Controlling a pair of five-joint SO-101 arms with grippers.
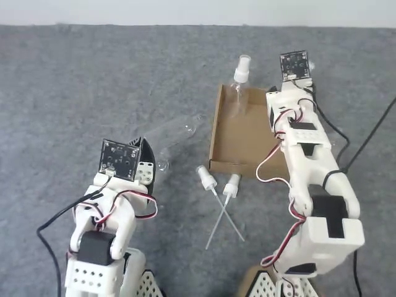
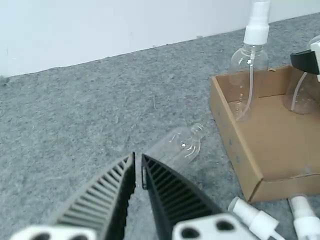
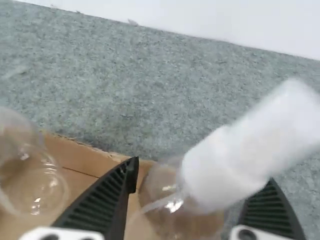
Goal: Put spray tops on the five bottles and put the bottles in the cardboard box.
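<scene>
Right gripper (image 3: 200,180): jaws open around capped bottle (image 3: 165,197), upright at far corner of cardboard box (image 1: 215,124). Lift clear of standing bottle (image 1: 238,93).
Left gripper (image 2: 138,160): jaws nearly together, empty, near uncapped bottle (image 2: 180,145) lying on carpet (image 1: 93,74).

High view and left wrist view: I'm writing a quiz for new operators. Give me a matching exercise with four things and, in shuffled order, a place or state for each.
Things:
1. uncapped bottle
2. capped bottle
3. two loose spray tops
4. left pincer

Places or states:
A. shut, holding nothing
B. upright in the cardboard box
C. on its side on the table
D. on the table, tubes crossed

Pairs: 1-C, 2-B, 3-D, 4-A
</scene>
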